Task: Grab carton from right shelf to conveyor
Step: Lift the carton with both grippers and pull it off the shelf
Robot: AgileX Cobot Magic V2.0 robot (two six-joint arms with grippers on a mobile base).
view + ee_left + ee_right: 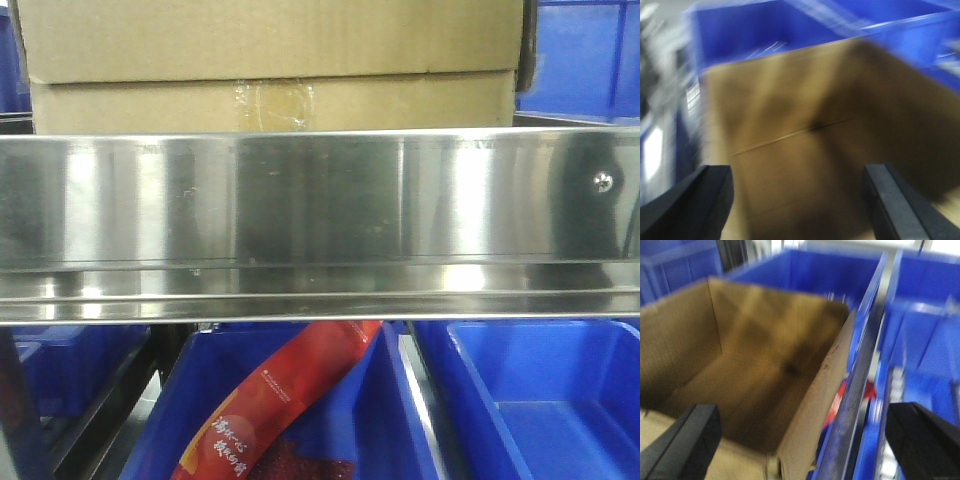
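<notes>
Front view: the carton [270,60] is sitting on the upper shelf [320,200], behind its mirror-like rail. Blue bins [540,400] are lying below, and a red packet [290,400] is leaning in the left one.
Left wrist view: blurred. The left gripper [795,185] is hanging with its fingers spread wide, gripping nothing, and brown carton is filling the gap.
Right wrist view: the right gripper [802,417] is gaping, holding nothing. The carton's right wall is showing between its fingers.

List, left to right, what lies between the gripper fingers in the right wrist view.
carton → blue bin rim running alongside it → right-hand blue bin
</notes>
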